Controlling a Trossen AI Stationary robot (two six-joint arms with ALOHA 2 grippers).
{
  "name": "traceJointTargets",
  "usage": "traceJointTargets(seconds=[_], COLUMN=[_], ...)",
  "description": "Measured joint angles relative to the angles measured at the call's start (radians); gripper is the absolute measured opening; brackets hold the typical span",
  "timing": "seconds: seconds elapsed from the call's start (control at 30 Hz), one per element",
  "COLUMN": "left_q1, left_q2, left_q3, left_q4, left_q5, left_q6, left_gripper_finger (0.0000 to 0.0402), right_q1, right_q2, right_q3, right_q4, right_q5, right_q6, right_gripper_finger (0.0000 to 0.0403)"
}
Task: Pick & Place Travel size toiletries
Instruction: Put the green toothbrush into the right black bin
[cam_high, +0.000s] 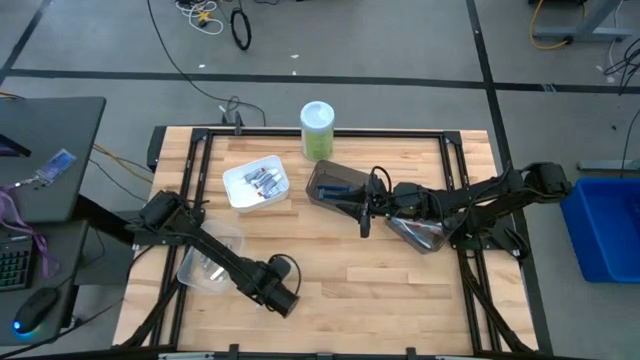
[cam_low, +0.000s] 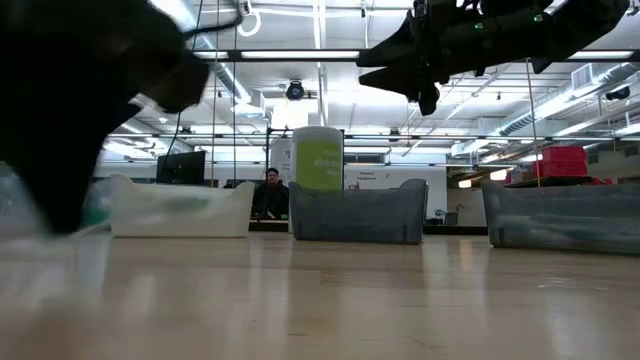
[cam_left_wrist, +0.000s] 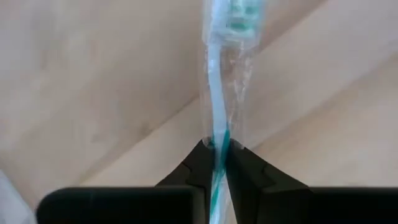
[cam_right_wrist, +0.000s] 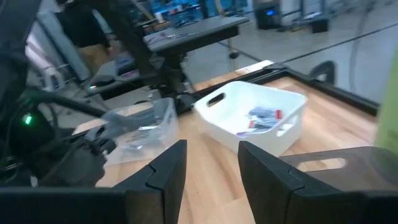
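A wrapped toothbrush (cam_left_wrist: 219, 93) is held pinched in the left claw (cam_left_wrist: 217, 163) above the bare wooden counter (cam_high: 400, 300), near the clear bin (cam_high: 208, 262). It should be carried level and lowered well inside a bin before release. The right claw (cam_right_wrist: 211, 163) is held apart, empty, over the dark bin (cam_high: 335, 186). A workshop is seen beyond.

Both arms matte black, built of tubular links with chunky rounded joint housings. Left gripper (cam_left_wrist: 215, 163): two dark wedge-shaped fingers (cam_left_wrist: 245, 174) on a flat black crossbar. Right gripper (cam_right_wrist: 211, 163): broad dark fingers (cam_right_wrist: 267, 171) with angular, bevelled edges. Small green indicator lights on the right arm (cam_low: 480, 25). Thin black cable loops near the right wrist (cam_high: 380, 180).
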Motion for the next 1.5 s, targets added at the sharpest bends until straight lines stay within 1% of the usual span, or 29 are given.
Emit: traceJointTargets(seconds=[0.07, 0.13, 0.2, 0.27, 0.37, 0.5, 0.57, 0.63, 0.77, 0.9, 0.97, 1.03, 1.1, 1.17, 1.2, 1.27, 1.3, 1.37, 1.4, 1.5], left_q1=[0.009, 0.022, 0.041, 0.06, 0.093, 0.151, 0.189, 0.238, 0.343, 0.446, 0.493, 0.533, 0.566, 0.593, 0.602, 0.616, 0.62, 0.625, 0.627, 0.629], left_q2=[-0.003, -0.003, -0.005, -0.005, -0.009, -0.008, -0.009, -0.009, -0.009, -0.009, -0.009, -0.009, -0.007, -0.005, -0.005, -0.005, -0.005, -0.005, -0.005, -0.005], left_q3=[0.049, 0.114, 0.176, 0.239, 0.327, 0.407, 0.432, 0.44, 0.441, 0.441, 0.441, 0.441, 0.441, 0.442, 0.442, 0.442, 0.442, 0.442, 0.442, 0.442], left_q4=[-0.027, -0.097, -0.187, -0.283, -0.414, -0.539, -0.577, -0.58, -0.545, -0.398, -0.284, -0.154, -0.042, 0.012, 0.016, 0.019, 0.02, 0.038, 0.057, 0.124], left_q5=[-0.04, -0.076, -0.111, -0.177, -0.279, -0.349, -0.381, -0.405, -0.409, -0.4, -0.357, -0.289, -0.21, -0.149, -0.144, -0.181, -0.213, -0.265, -0.279, -0.286], left_q6=[0.039, 0.092, 0.152, 0.204, 0.271, 0.367, 0.413, 0.482, 0.66, 0.892, 1.047, 1.193, 1.28, 1.324, 1.334, 1.355, 1.36, 1.357, 1.346, 1.323], left_gripper_finger=[0.0046, 0.0047, 0.0038, 0.0029, 0.0025, 0.0042, 0.0048, 0.0046, 0.0032, 0.0034, 0.0042, 0.0046, 0.0046, 0.004, 0.0037, 0.0031, 0.0031, 0.0034, 0.0038, 0.0049], right_q1=[0.0, 0.0, 0.0, 0.001, 0.009, 0.017, 0.017, 0.018, 0.017, 0.016, 0.016, 0.016, 0.017, 0.016, 0.016, 0.013, 0.009, -0.007, -0.016, -0.038], right_q2=[-0.003, -0.018, -0.05, -0.086, -0.155, -0.232, -0.258, -0.275, -0.279, -0.278, -0.278, -0.278, -0.28, -0.286, -0.286, -0.286, -0.286, -0.286, -0.286, -0.277], right_q3=[0.0, 0.0, 0.0, 0.0, 0.0, 0.0, 0.0, 0.0, 0.0, 0.0, 0.0, 0.0, 0.0, 0.0, 0.0, 0.0, 0.0, 0.0, 0.0, 0.0], right_q4=[0.0, 0.0, -0.032, -0.072, -0.187, -0.391, -0.484, -0.578, -0.702, -0.761, -0.766, -0.773, -0.772, -0.768, -0.763, -0.754, -0.741, -0.703, -0.678, -0.587], right_q5=[-0.03, -0.066, -0.1, -0.124, -0.117, -0.117, -0.117, -0.117, -0.116, -0.114, -0.114, -0.113, -0.064, 0.049, 0.119, 0.232, 0.256, 0.238, 0.209, 0.116], right_q6=[0.0, -0.005, -0.036, -0.079, -0.132, -0.169, -0.18, -0.19, -0.192, -0.192, -0.192, -0.216, -0.283, -0.348, -0.367, -0.372, -0.368, -0.366, -0.365, -0.344], right_gripper_finger=[0.0153, 0.0152, 0.015, 0.0149, 0.0149, 0.0147, 0.0146, 0.0146, 0.0145, 0.0145, 0.0145, 0.0144, 0.0144, 0.0145, 0.0144, 0.0145, 0.0146, 0.0151, 0.0154, 0.0169])
